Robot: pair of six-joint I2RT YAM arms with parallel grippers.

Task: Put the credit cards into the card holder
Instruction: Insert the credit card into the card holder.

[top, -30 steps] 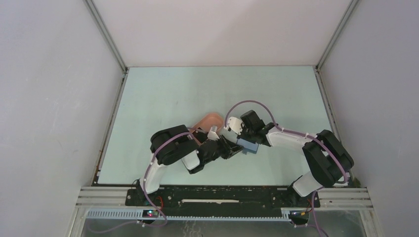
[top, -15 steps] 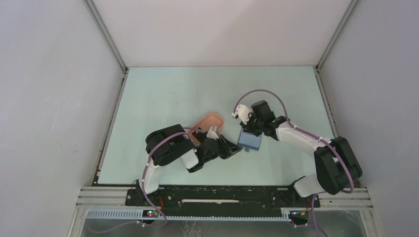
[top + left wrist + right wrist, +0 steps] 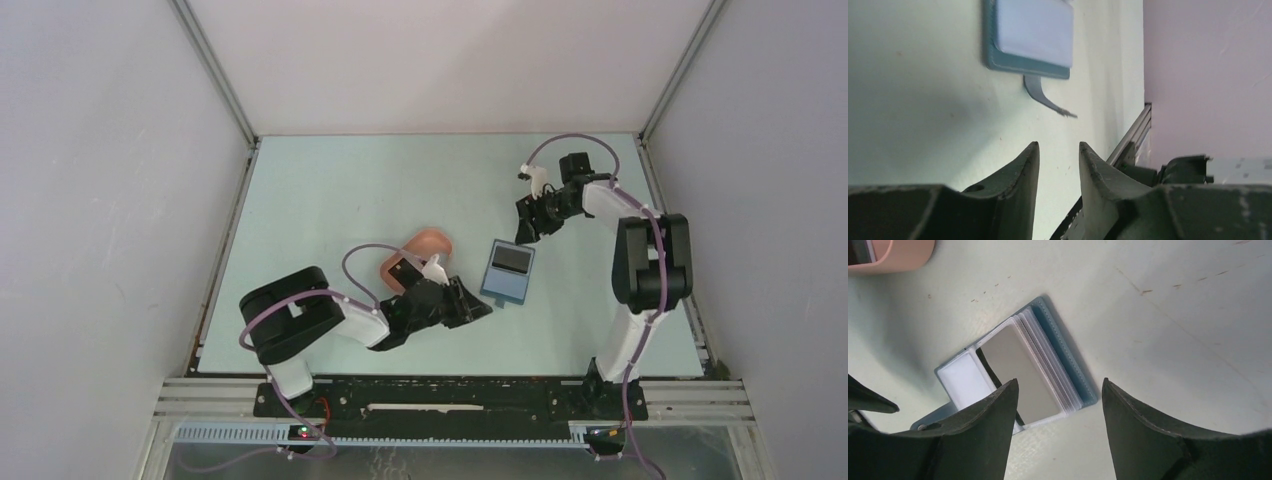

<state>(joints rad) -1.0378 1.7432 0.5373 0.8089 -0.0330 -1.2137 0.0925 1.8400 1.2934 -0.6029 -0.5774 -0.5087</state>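
The blue card holder [image 3: 503,287] lies flat on the table with a dark card [image 3: 512,258] showing in its upper half. In the right wrist view the card holder [image 3: 1068,345] shows clear sleeves with a grey card [image 3: 1018,370] on top. Another dark card [image 3: 404,270] rests in the pink tray [image 3: 432,240]. My left gripper [image 3: 482,306] sits low just left of the holder, open and empty; in its own view the left gripper [image 3: 1058,147] faces the holder [image 3: 1030,37] and its tab [image 3: 1045,97]. My right gripper [image 3: 522,232] hovers beyond the holder, open; the right gripper [image 3: 1058,385] holds nothing.
The pink oval tray [image 3: 893,255] stands just left of the holder, behind my left wrist. White walls close in the pale green table [image 3: 330,190] on three sides. A metal rail [image 3: 1133,135] runs along the near edge.
My right gripper has let go of the card holder, opened and pulled away toward the far side of the table. The holder now lies flat. My left gripper has opened slightly and its elbow has swung left.
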